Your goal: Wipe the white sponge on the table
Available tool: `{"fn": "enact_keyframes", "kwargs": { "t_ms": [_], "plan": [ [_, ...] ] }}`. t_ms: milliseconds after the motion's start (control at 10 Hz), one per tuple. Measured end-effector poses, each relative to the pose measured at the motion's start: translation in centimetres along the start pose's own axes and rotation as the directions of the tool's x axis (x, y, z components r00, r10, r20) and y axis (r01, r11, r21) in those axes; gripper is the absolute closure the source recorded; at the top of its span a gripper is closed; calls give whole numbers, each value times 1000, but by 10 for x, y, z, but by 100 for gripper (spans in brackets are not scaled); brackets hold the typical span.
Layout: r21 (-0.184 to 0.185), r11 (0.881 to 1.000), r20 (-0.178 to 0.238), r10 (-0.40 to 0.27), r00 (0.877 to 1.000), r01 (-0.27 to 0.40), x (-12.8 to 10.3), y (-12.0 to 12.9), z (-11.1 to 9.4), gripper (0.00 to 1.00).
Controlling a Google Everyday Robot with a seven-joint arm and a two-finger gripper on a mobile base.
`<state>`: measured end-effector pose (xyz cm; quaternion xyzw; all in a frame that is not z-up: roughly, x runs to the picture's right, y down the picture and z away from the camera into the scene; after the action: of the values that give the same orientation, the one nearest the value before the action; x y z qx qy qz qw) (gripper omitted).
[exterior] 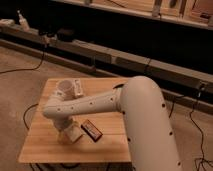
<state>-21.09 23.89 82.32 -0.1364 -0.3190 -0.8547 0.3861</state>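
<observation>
The white sponge [74, 134] is a small cream block lying on the light wooden table [45, 145], left of centre and toward the front. My white arm reaches in from the right and bends down at the left. My gripper [64, 131] is at the sponge's left side, low on the tabletop and touching or covering part of the sponge. The gripper hangs in view below the arm.
A dark brown-red packet [92, 130] lies just right of the sponge. A white cup-like object [65, 89] and a white tube [76, 86] sit at the table's back left. Cables [30, 67] run over the floor, and a long dark shelf stands behind.
</observation>
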Motion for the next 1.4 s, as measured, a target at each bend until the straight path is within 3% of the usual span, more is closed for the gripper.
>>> {"fn": "enact_keyframes", "kwargs": {
  "t_ms": [200, 500, 800, 1000, 1200, 1400],
  "plan": [
    [1, 1000, 0, 7, 1000, -7, 2, -2, 0, 63],
    [12, 999, -34, -31, 999, 32, 23, -18, -8, 87],
    [53, 992, -95, -113, 989, 118, 62, -45, -17, 89],
    [78, 982, -112, -161, 981, 170, 82, -52, -16, 89],
    [80, 983, -91, -160, 983, 168, 85, -26, -7, 89],
    [81, 989, -51, -120, 991, 124, 69, 7, 0, 89]
  ]
}}
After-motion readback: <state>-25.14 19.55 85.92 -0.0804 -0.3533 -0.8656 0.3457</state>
